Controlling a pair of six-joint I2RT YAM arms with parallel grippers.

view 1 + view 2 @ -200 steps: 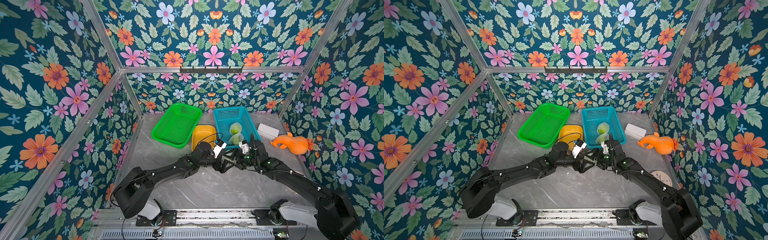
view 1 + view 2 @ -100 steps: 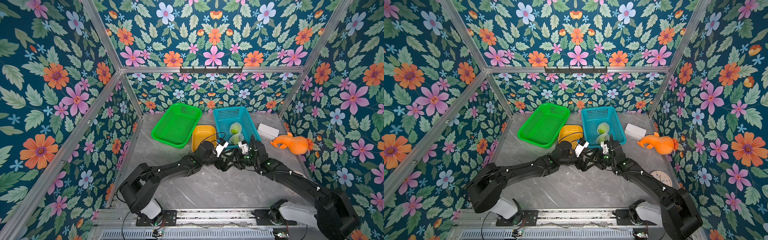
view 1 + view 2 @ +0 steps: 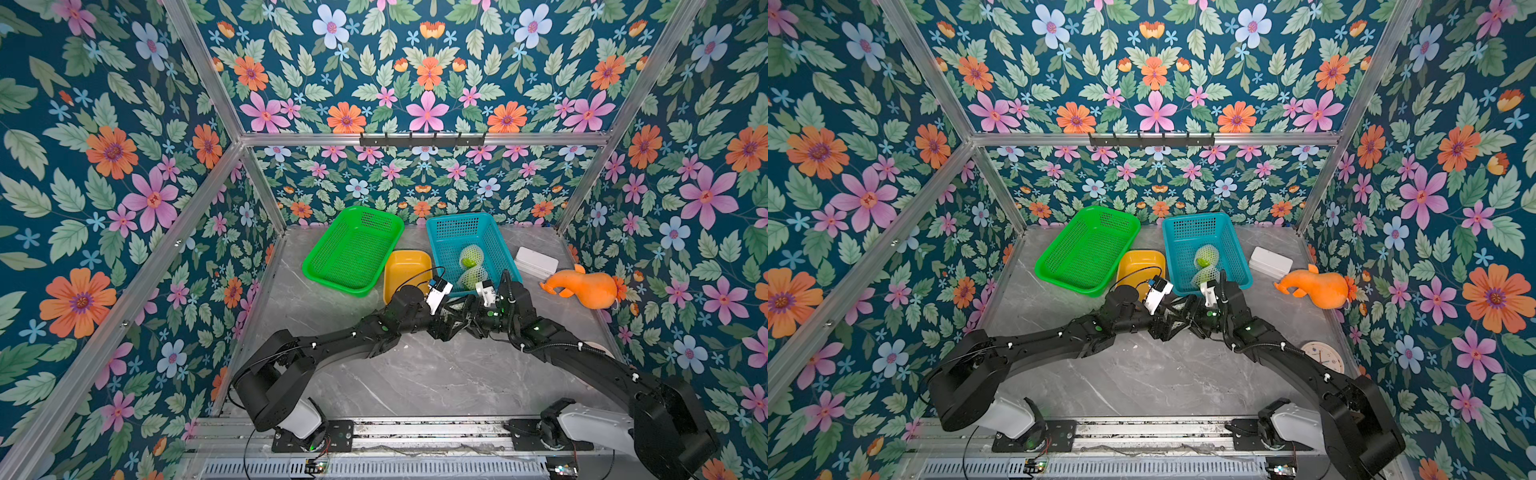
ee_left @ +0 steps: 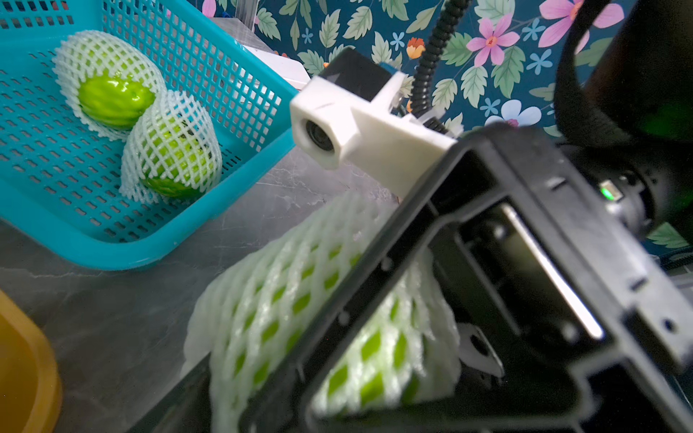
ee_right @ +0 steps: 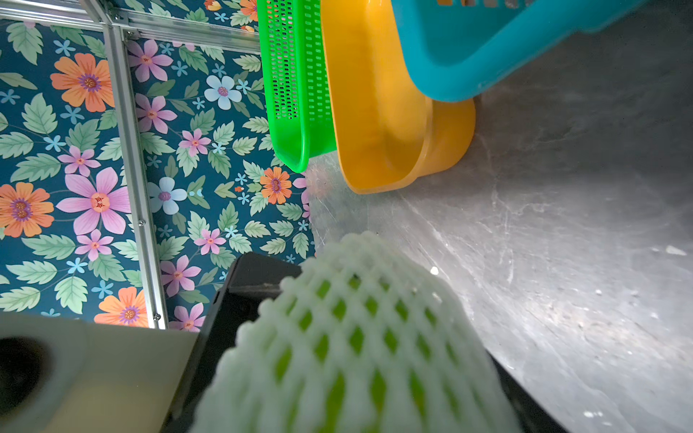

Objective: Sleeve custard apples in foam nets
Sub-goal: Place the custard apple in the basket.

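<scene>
Nearest to the robot's base, at the right edge of the grey marble tabletop (image 3: 415, 374), lies a small white clock (image 3: 1323, 357); its numerals are too small to read. The two black arms reach forward and meet over the middle of the tabletop, where the left gripper (image 3: 449, 322) and the right gripper (image 3: 470, 318) stand tip to tip. Between them is the held custard apple (image 4: 360, 345), already sleeved in a white foam net (image 4: 277, 288); in both top views the grippers hide it. In the left wrist view the right fingers (image 4: 375, 273) stand on both sides of this netted fruit and grasp it. Whether the left fingers are released or clenched, I cannot tell. Just behind the grippers stands a yellow tub (image 3: 407, 270), and beside it a blue basket (image 3: 457, 228). In this basket lie the nearer basket apple (image 3: 473, 277) and the farther basket apple (image 3: 471, 257), touching each other, each also sleeved in white mesh. A green basket (image 3: 353, 249) touches the tub on the left. To the right of the blue basket lie a white box (image 3: 536, 262) and an orange gourd toy (image 3: 582, 286). Farthest, a black hook rail (image 3: 422, 139) hangs on the flowered back wall.
</scene>
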